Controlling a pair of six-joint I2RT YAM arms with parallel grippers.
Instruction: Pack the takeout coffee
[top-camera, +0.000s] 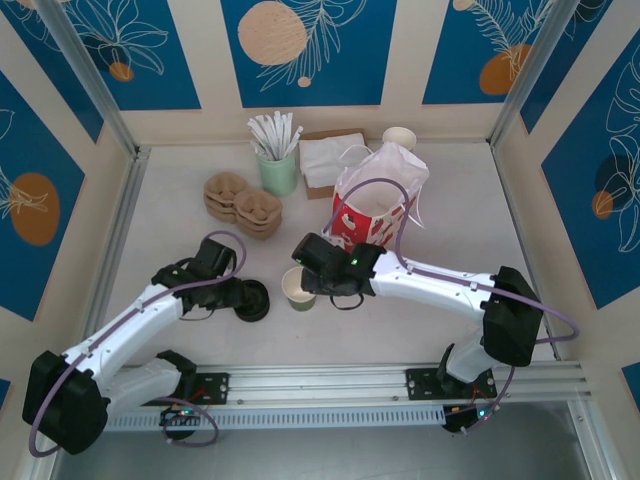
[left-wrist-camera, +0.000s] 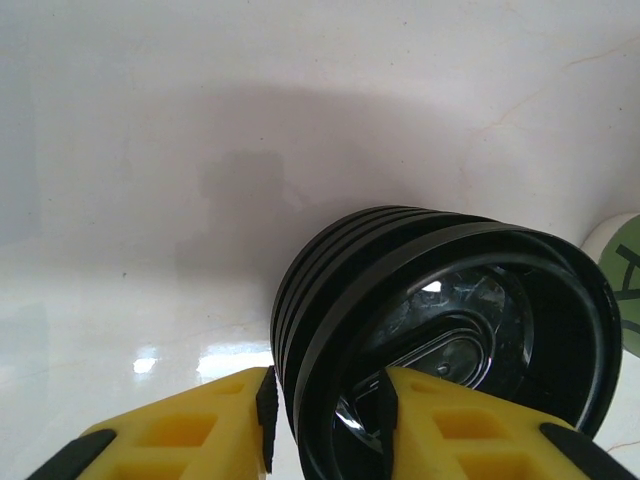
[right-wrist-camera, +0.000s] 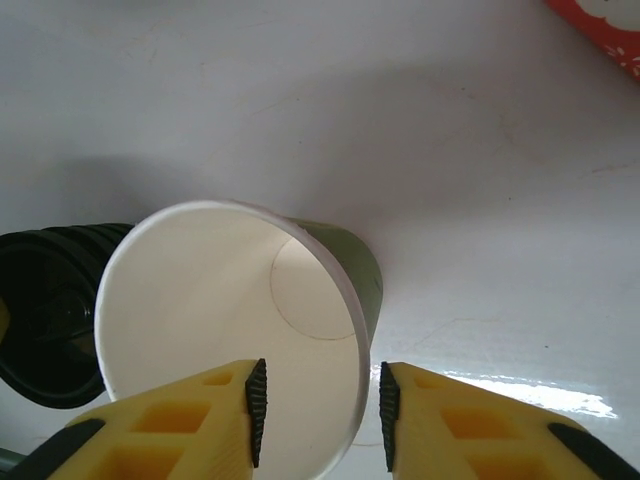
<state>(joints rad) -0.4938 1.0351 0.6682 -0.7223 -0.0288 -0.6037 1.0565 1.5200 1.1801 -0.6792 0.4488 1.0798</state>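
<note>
On the pale table (top-camera: 180, 240), the open green cup (top-camera: 298, 288) stands upright near the middle, its rim between the right gripper's open fingers. Just to its left, the left gripper (top-camera: 243, 297) is closing around the rim of a stack of black lids (top-camera: 252, 299). The left wrist view shows the lids (left-wrist-camera: 440, 330) nested; the right wrist view shows the cup (right-wrist-camera: 235, 330) empty and unlidded.

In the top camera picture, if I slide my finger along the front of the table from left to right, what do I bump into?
Left claw closing around the stack of black round plastic lids → small open green paper cup → right claw open around the cup's rim. The red paper bag stands farther back.
</note>
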